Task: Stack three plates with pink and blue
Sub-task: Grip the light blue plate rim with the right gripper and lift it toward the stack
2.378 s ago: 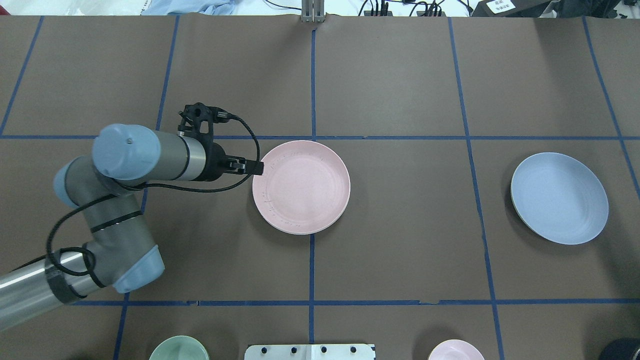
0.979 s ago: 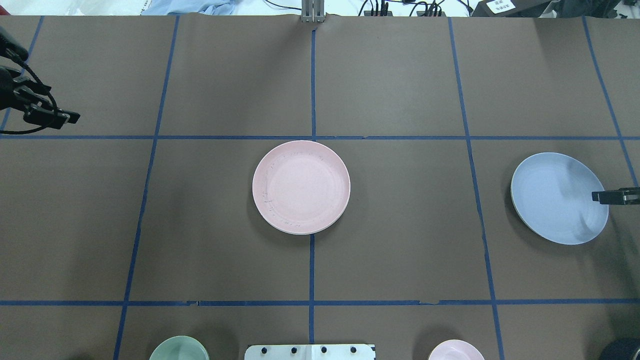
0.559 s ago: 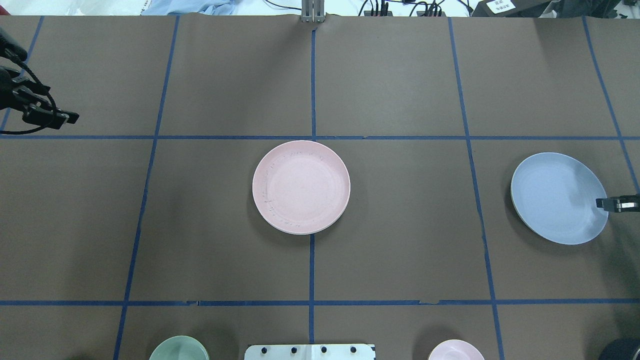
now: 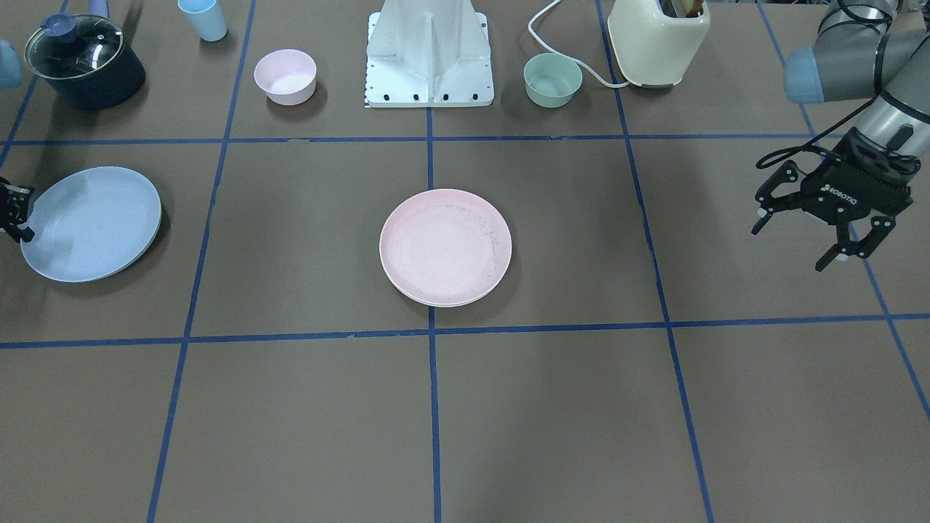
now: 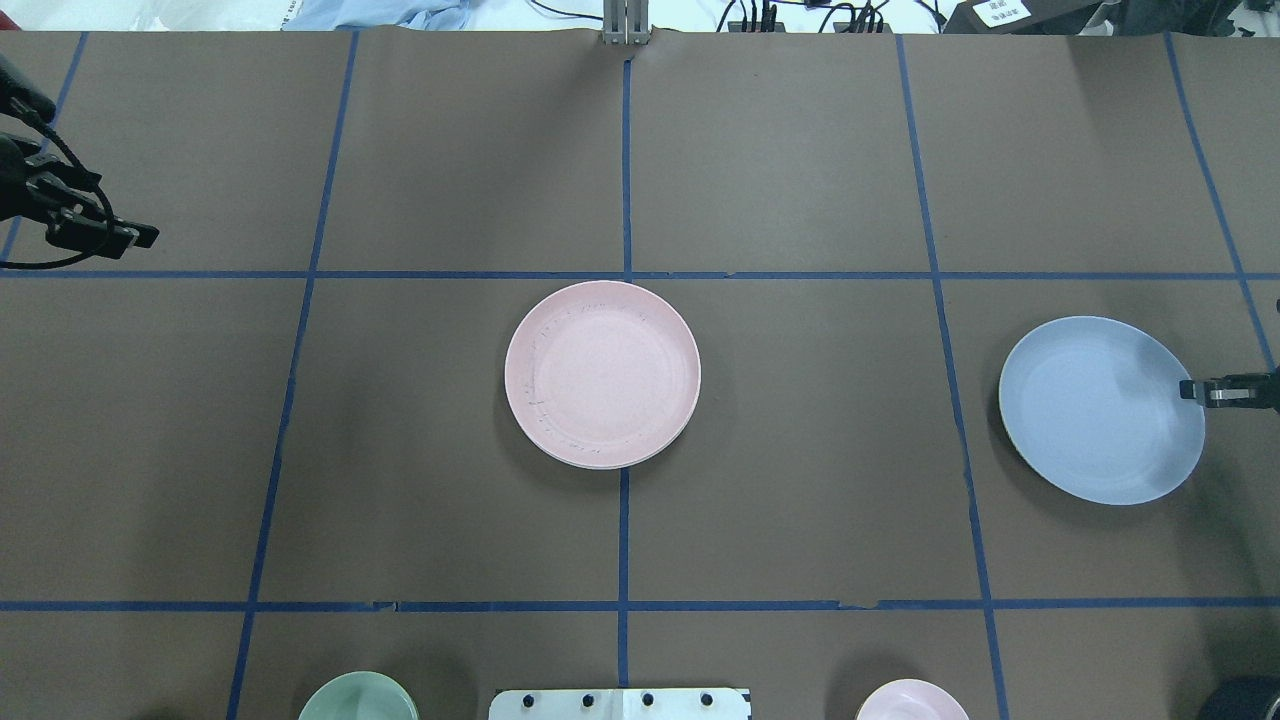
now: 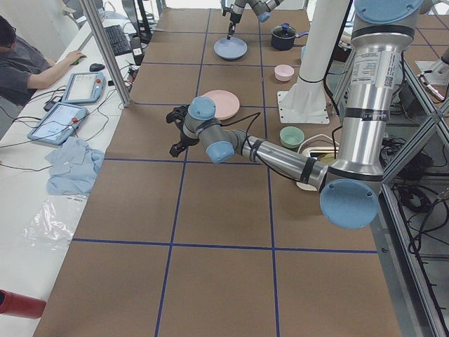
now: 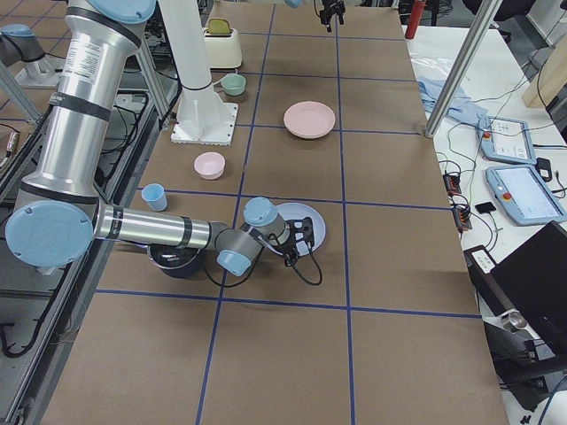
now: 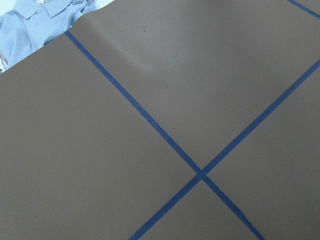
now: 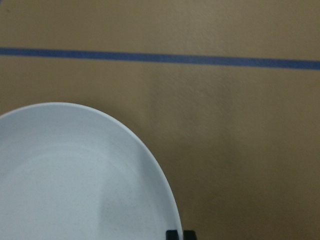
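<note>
Overhead exterior: blue (image 5: 1100, 410) in right gripper (image 5: 1196, 392)

Blue plate (image 9: 65, 175) lower left, jaws seemingly at rim

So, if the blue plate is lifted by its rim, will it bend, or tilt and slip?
Probably stiff: the blue plate shows a clean round rim with no sag. Likely light, since it looks thin and shallow. The right gripper meets it at one edge only, so it may tilt, and its smooth surface could slip.
</note>
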Available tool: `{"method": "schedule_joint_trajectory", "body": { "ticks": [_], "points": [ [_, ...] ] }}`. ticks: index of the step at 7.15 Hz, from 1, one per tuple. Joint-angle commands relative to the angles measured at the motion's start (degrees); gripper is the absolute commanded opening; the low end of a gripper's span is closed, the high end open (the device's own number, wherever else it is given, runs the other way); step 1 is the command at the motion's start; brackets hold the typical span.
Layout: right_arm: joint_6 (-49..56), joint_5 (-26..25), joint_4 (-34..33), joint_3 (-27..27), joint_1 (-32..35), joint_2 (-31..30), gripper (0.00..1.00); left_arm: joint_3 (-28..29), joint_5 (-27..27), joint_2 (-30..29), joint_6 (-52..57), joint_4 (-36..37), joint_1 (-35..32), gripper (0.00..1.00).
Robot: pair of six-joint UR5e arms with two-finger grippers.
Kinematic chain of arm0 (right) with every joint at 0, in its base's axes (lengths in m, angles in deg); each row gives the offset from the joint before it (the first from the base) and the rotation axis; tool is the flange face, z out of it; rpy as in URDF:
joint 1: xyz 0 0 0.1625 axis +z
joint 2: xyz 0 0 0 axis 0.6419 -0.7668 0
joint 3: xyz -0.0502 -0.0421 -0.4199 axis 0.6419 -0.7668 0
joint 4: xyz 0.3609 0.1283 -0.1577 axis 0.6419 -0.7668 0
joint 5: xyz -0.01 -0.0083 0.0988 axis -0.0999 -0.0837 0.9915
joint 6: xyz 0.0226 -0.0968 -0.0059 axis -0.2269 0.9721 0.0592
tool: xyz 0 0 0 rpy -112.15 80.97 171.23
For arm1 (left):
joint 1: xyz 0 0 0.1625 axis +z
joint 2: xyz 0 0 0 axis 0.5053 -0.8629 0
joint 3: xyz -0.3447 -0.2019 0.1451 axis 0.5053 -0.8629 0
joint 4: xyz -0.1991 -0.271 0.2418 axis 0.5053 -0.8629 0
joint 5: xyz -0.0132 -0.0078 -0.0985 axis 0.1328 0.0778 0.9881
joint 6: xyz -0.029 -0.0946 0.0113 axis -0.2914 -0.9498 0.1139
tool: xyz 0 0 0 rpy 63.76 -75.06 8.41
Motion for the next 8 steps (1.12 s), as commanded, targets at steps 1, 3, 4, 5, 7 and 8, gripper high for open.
{"method": "schedule_joint_trajectory", "body": {
  "ticks": [1, 3, 4, 5, 7, 8],
  "points": [
    [-6.9, 0.1, 0.2, 6.5, 0.1, 3.6, 0.0, 0.2, 0.1, 0.0, -0.2, 0.0, 0.1, 1.0],
    [-15.8, 0.2, -0.7, 8.5, -1.3, 11.6, 0.0, 0.3, 0.0, 0.0, -0.5, -0.1, 0.1, 1.0],
    [-19.1, -0.3, -1.3, 8.6, -3.2, 15.9, 0.0, 0.4, 0.0, 0.0, -0.6, -0.1, 0.1, 1.0],
    [-21.4, -0.4, -5.0, 10.2, -5.3, 18.3, 0.0, 0.4, 0.0, 0.0, -0.6, -0.1, 0.1, 1.0],
    [-24.1, -4.4, -24.7, 16.0, -10.9, 25.6, 0.0, 0.5, 0.0, 0.0, -0.7, -0.1, 0.1, 1.0],
    [-27.6, -8.9, -31.7, 16.6, -15.3, 29.8, 0.0, 0.7, 0.0, 0.0, -0.7, -0.2, 0.1, 1.0]
  ]
}}
